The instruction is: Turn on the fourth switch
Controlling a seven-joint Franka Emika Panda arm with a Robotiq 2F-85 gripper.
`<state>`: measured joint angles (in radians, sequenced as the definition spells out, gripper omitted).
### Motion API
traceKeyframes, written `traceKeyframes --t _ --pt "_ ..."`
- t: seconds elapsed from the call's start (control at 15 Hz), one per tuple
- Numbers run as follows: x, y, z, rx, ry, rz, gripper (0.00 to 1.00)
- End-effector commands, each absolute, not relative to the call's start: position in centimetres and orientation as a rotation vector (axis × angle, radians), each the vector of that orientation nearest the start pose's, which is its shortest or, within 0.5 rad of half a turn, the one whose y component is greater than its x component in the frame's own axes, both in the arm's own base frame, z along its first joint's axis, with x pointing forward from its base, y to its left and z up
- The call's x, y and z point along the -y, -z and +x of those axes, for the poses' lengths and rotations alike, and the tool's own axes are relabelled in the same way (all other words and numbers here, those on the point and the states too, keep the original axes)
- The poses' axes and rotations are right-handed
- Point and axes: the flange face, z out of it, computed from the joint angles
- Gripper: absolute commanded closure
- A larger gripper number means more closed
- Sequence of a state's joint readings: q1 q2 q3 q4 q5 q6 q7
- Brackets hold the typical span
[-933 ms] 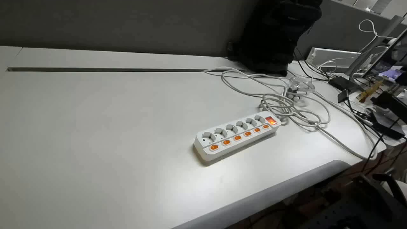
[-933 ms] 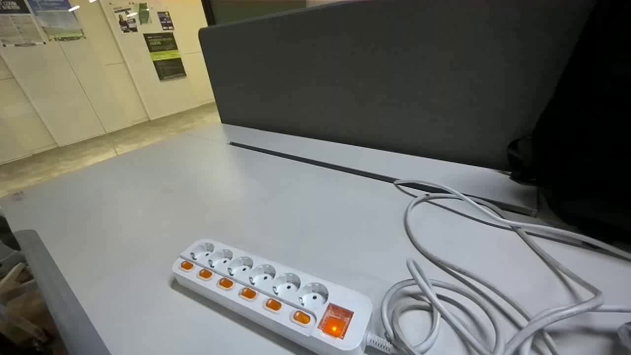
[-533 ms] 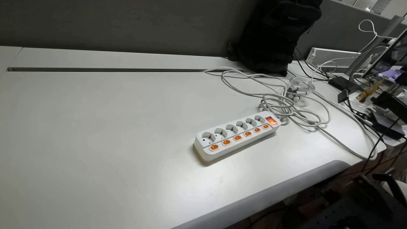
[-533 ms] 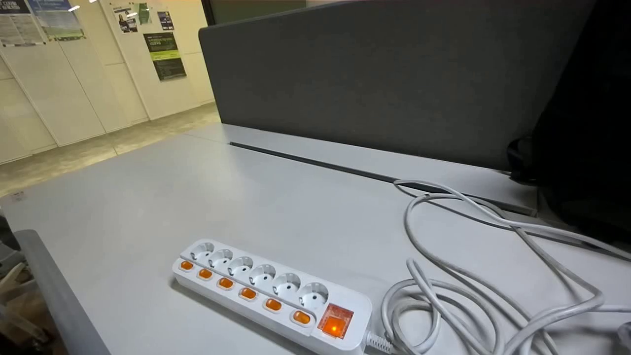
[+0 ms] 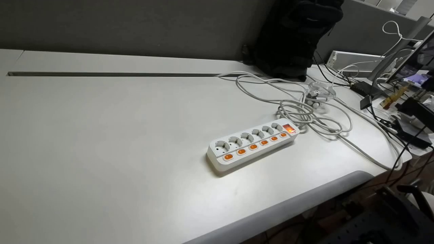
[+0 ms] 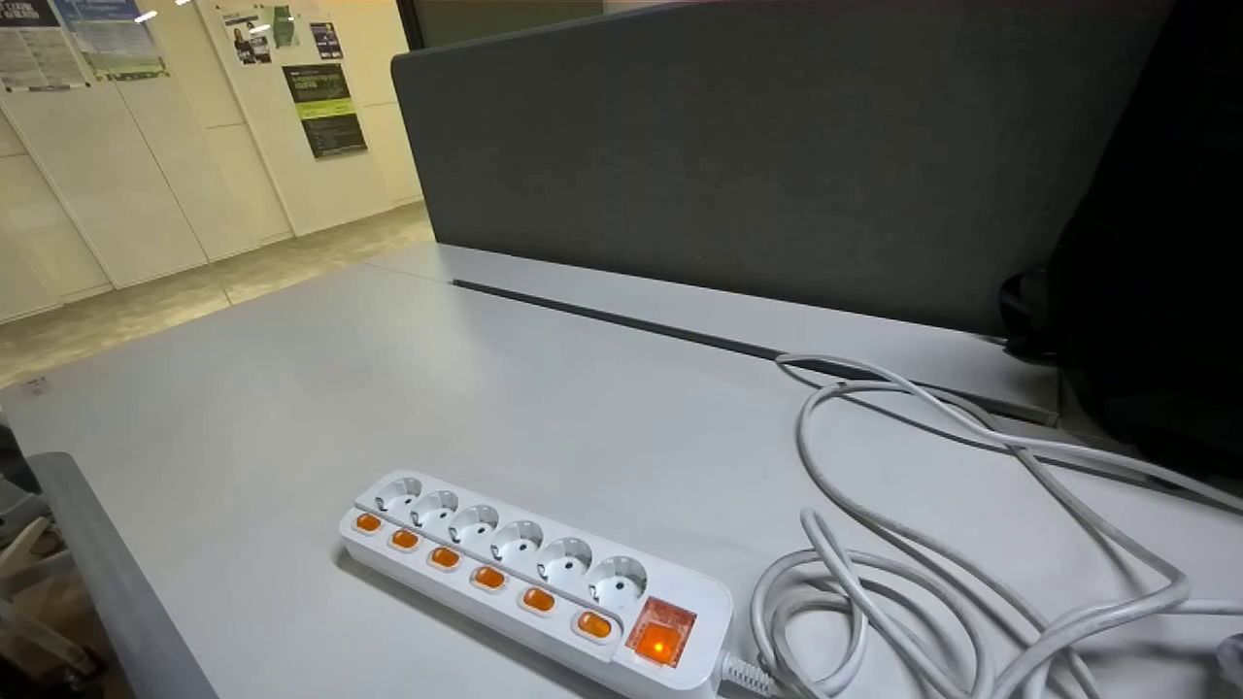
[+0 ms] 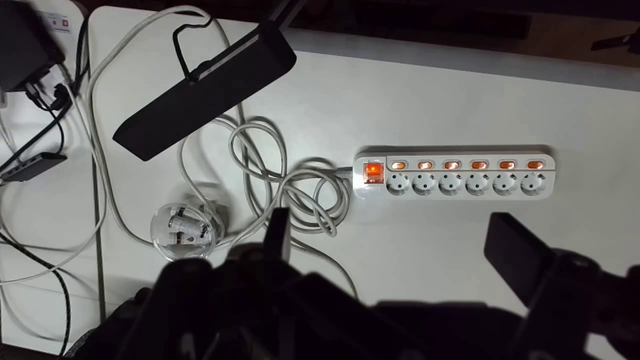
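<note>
A white power strip lies flat on the table, in both exterior views and in the wrist view. It has a row of sockets, a row of small orange switches and a larger glowing red-orange main switch at its cable end. Counted from that main switch, the fourth small switch also shows in both exterior views. I cannot tell whether it is on. My gripper is open and empty, fingers wide apart, apart from the strip. It is out of view in both exterior views.
Coiled grey cable leads from the strip's main-switch end. A clear container stands beside it. A black bar-shaped device stands over the cable. A black backpack leans on the grey partition. The table's grey edge runs near the strip.
</note>
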<state>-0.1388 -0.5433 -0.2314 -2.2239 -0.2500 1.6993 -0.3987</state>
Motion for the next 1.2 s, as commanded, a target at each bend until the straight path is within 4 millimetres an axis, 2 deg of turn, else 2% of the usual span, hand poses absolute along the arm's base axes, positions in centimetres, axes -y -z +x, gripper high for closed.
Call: traceKeyframes --t 0.0,0.2,0.4,1.0,1.07,1.13 --pt "17.4 -56.3 35.8 0.165 -0.038 -3.276 0.00" --pt "16.2 -53.2 37.0 0.221 0.050 -3.282 0.00" --pt "14.8 -49.0 37.6 0.268 0.129 -3.282 0.00" --pt "11.9 -37.1 34.4 0.252 0.169 -3.273 0.00" --pt "11.8 -36.4 34.1 0.245 0.189 -3.272 0.00" --pt "11.8 -36.5 34.1 0.251 0.214 -3.269 0.00"
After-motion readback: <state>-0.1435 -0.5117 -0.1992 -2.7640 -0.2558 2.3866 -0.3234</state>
